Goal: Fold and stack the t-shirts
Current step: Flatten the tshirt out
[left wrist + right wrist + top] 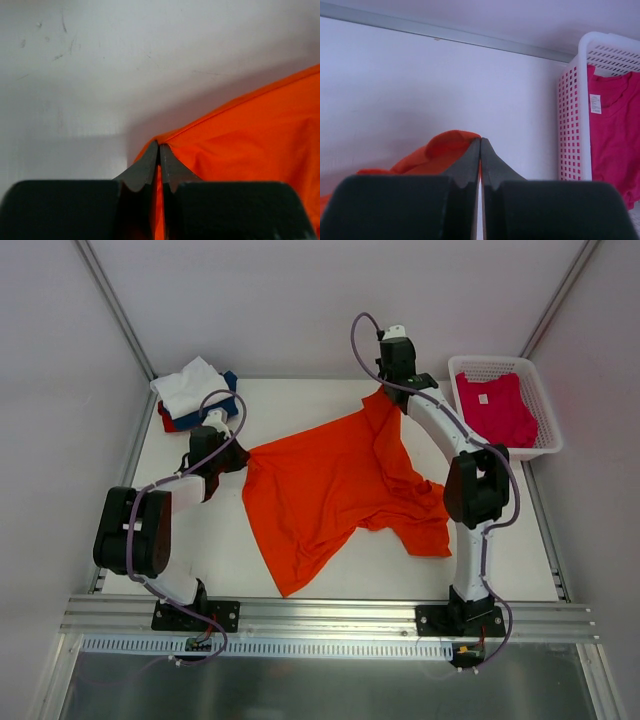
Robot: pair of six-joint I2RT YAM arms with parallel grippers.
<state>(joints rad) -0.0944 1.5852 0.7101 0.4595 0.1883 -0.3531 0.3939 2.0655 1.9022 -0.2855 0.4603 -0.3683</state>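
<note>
red shirt [164,419] mostly under white shirt [190,386]

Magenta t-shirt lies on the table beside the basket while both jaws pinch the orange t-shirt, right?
No: the magenta t-shirt lies inside the white mesh basket, as the top external view shows. Both jaws do pinch the orange t-shirt.

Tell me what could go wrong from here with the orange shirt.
The left gripper and right gripper each pinch only an edge of the orange t-shirt; a pull may slip it free. Its near-right part lies bunched, so folding now could trap creases. The folded stack sits near the left gripper; a swing could knock it.
</note>
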